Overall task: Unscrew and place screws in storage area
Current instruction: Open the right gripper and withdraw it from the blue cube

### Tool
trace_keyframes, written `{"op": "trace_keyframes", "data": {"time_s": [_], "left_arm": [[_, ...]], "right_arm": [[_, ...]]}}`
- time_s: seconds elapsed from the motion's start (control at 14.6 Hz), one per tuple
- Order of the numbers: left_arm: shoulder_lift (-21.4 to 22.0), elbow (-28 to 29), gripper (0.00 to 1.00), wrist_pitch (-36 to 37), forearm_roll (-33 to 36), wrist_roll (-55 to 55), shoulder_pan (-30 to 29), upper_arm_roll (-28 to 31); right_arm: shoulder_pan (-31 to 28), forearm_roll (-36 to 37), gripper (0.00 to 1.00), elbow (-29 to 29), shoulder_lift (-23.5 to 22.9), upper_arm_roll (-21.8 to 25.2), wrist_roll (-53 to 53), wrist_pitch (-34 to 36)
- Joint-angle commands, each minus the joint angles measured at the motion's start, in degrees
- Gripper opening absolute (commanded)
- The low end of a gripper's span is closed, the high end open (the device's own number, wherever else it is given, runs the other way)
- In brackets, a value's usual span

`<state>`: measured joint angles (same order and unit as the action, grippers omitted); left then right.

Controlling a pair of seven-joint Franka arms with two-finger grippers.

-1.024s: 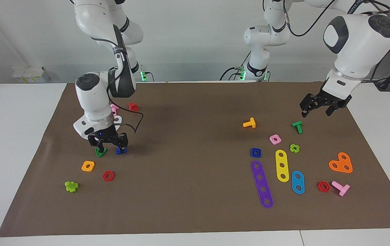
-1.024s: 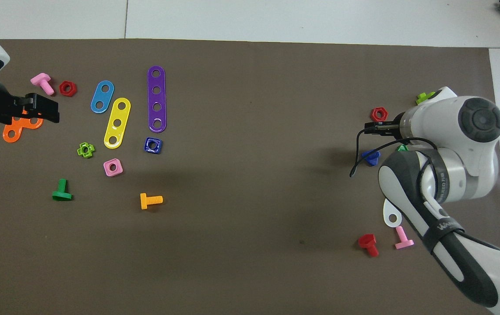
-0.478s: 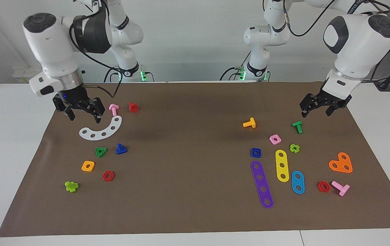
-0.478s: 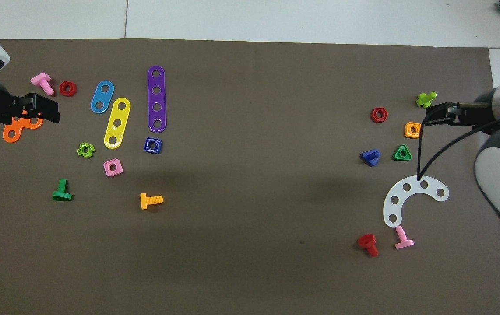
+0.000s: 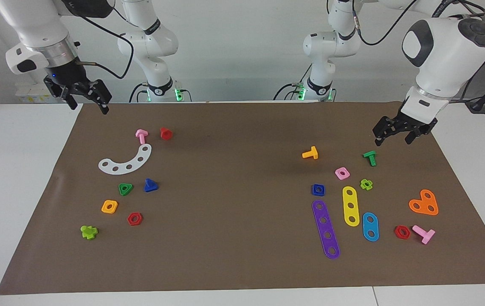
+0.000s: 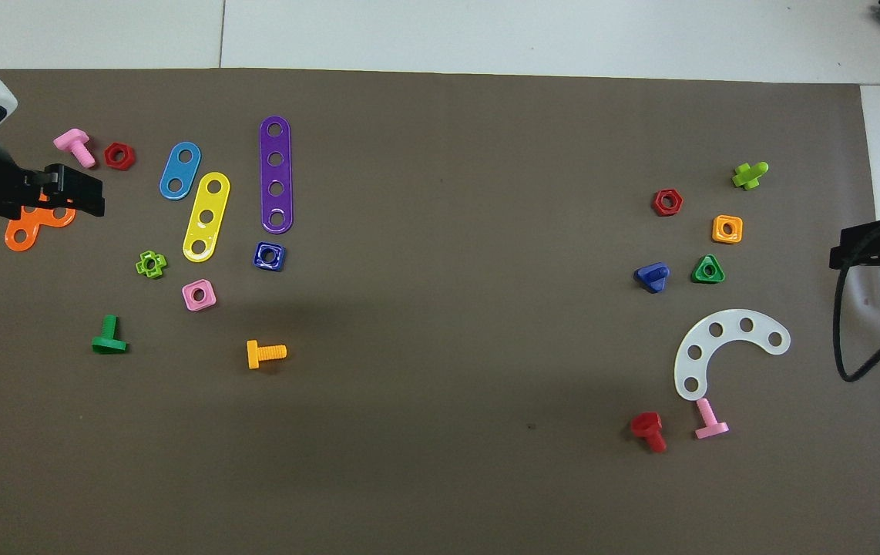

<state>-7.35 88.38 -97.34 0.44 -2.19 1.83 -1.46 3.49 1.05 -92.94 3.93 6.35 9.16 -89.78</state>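
The dark-blue screw with a triangular head lies loose on the brown paper mat, beside a green triangular nut. It also shows in the overhead view, toward the right arm's end. My right gripper is open and empty. It hangs high over the mat's edge at that end and also shows in the overhead view. My left gripper is open and empty. It waits in the air above a green bolt and over the orange plate in the overhead view.
Near the screw lie a white curved plate, a pink bolt, a red bolt, an orange nut and a red nut. Purple, yellow and blue plates lie toward the left arm's end.
My right gripper let go of the blue screw, rose from it and the green nut, and swung up and out to the mat's edge. The screw stays on the mat. The left arm has not moved.
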Motion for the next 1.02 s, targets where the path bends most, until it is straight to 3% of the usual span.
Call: {"op": "trace_keyframes", "data": {"time_s": [0.0, 0.96], "left_arm": [[2.0, 2.3, 1.0, -1.2, 1.1, -0.1, -0.3, -0.1], [2.0, 2.4, 1.0, -1.2, 1.1, -0.2, -0.3, -0.1]], "right_arm": [[-0.1, -0.3, 1.0, 1.3, -1.0, -0.4, -1.2, 1.6], [0.5, -0.2, 1.0, 0.7, -0.4, -0.9, -1.6, 2.2]]}}
